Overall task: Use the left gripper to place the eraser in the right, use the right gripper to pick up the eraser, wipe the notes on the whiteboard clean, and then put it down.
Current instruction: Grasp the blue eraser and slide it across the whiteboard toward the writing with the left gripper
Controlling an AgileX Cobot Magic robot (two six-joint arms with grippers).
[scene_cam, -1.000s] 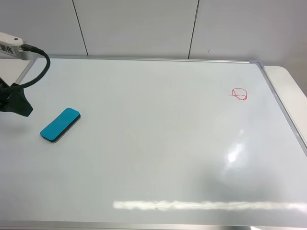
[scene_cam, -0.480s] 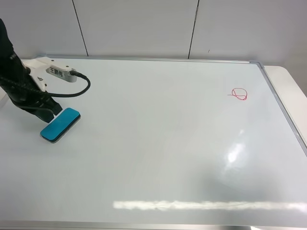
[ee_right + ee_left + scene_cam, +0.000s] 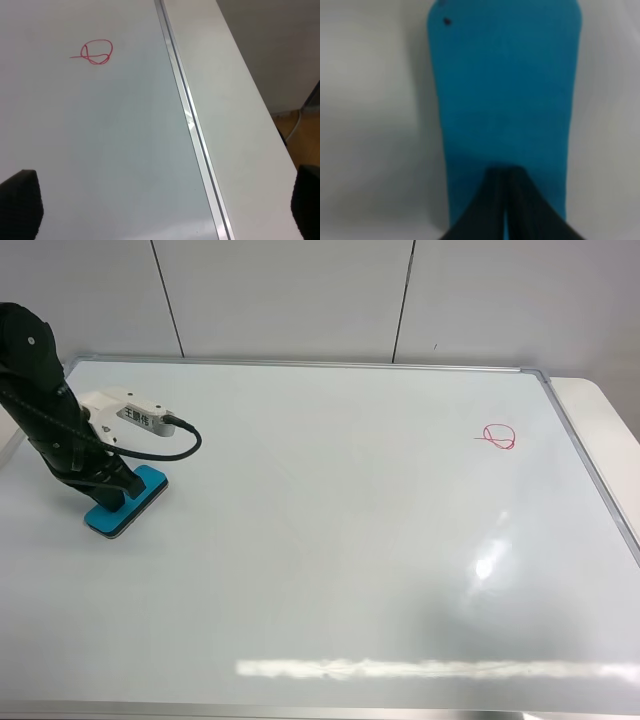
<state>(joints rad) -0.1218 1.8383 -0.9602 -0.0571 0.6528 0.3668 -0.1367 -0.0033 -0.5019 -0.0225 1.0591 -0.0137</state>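
The whiteboard point(image 3: 330, 540) lies flat on a white table point(image 3: 592, 400).

High camera overlooks the whole whiteboard point(image 3: 330, 540) from its near side; left wrist hugs eraser point(image 3: 505, 90) at left; right wrist shares notes point(image 3: 96, 52), far right.

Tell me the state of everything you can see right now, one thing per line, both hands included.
left hand: shut, fingers together, tips over the eraser's teal top.
right hand: open, empty, above the whiteboard's edge.
eraser: lying flat on the whiteboard, teal side up, not gripped.
notes: unwiped, red scribble intact.
whiteboard: lying flat, glossy, marked only by the notes.
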